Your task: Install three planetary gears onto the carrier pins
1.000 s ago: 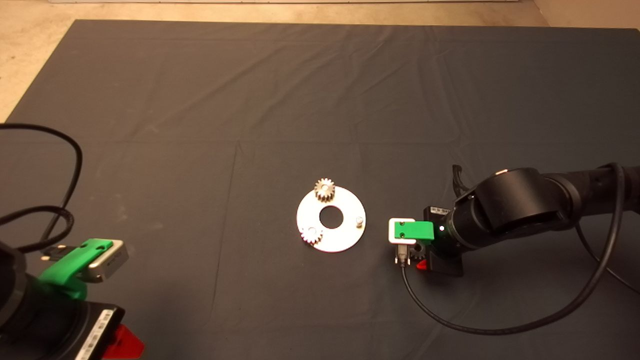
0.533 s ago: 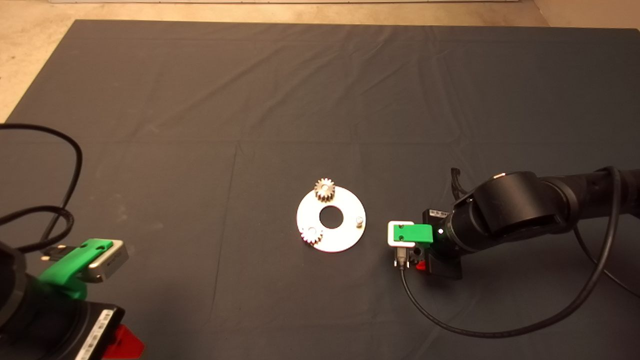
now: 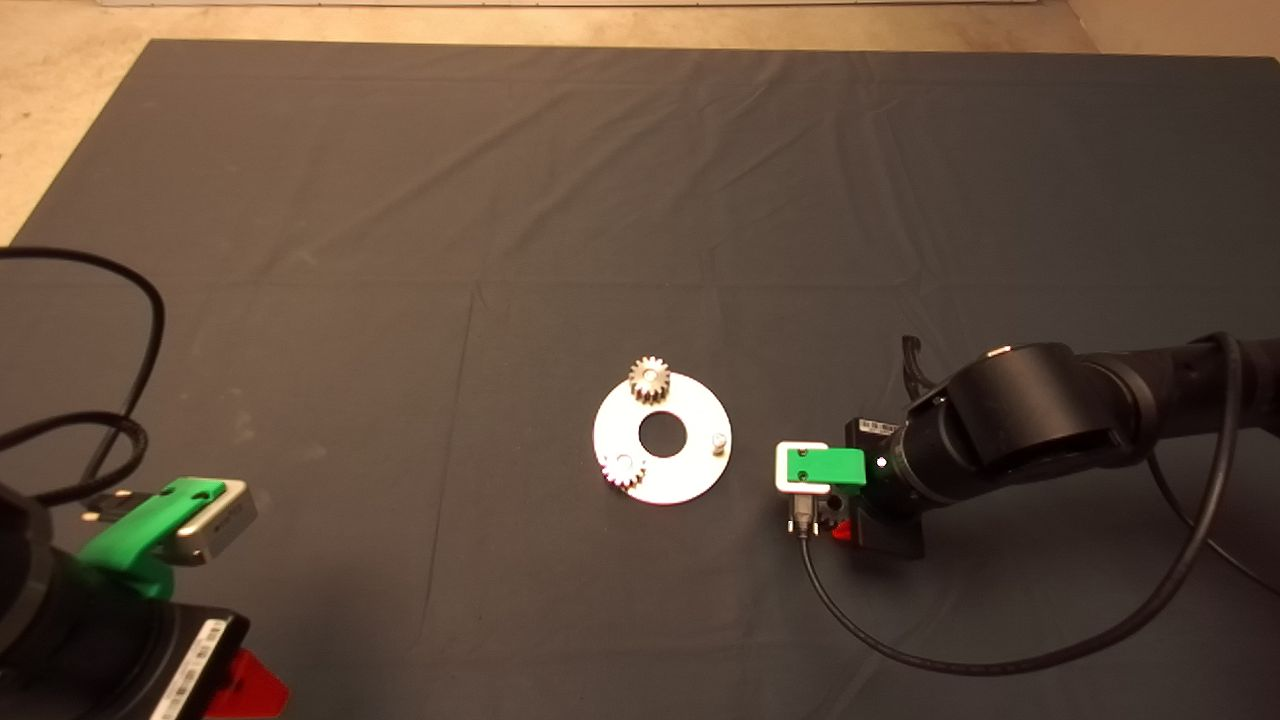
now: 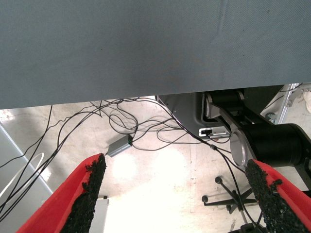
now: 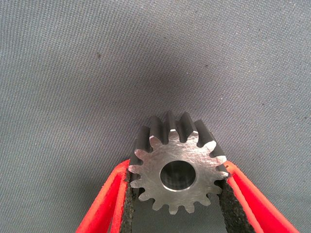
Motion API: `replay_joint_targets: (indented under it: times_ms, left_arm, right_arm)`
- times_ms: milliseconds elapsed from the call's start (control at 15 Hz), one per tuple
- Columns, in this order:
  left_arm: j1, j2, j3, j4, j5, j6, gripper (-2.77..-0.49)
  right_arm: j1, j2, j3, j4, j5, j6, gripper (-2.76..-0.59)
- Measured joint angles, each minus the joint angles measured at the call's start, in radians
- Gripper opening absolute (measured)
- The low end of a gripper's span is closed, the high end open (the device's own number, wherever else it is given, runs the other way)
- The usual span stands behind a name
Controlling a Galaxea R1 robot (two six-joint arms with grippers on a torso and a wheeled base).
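R gripper (image 3: 822,520), just right of disc (image 3: 690,475), pinches third gear (image 5: 177,171). Two gears (image 3: 649,379) seated; one pin (image 3: 717,440) bare. L gripper (image 4: 177,199) parked lower left, fingers spread.

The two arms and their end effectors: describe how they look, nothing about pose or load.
Both arms are black with rounded joints and looping black cables. The right end effector has a green block on a white-rimmed mount and red fingers lined with rough black pads. The left end effector matches, with a white label strip.
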Motion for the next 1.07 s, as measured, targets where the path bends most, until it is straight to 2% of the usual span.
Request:
replay_joint_targets:
  times_ms: [133, 400, 600, 733, 800, 933, 1067]
  left_arm:
    - [0.0, 0.0, 0.0, 0.0, 0.0, 0.0, -1.22]
    - [0.0, 0.0, 0.0, -0.001, 0.0, 0.0, -1.22]
    - [0.0, 0.0, 0.0, -0.002, 0.0, 0.0, -1.22]
    - [0.0, 0.001, 0.0, -0.003, 0.0, -0.001, -1.22]
    - [0.0, 0.001, 0.0, -0.004, 0.0, -0.001, -1.22]
    - [0.0, 0.001, 0.0, -0.004, 0.0, -0.001, -1.22]
    - [0.0, 0.002, 0.0, -0.004, 0.0, -0.001, -1.22]
  right_arm:
    - [0.004, 0.0, 0.008, 0.0, -0.001, 0.016, -2.31]
    - [0.061, 0.0, 0.042, 0.001, 0.0, 0.078, -2.31]
    - [0.081, 0.003, 0.047, 0.002, -0.001, 0.124, -2.31]
    - [0.098, 0.026, 0.047, 0.006, -0.005, 0.159, -2.31]
    - [0.108, 0.041, 0.046, 0.016, -0.006, 0.179, -2.31]
    - [0.141, 0.081, 0.023, 0.075, 0.0, 0.21, -2.31]
    - [0.163, 0.104, -0.008, 0.118, -0.001, 0.225, -2.31]
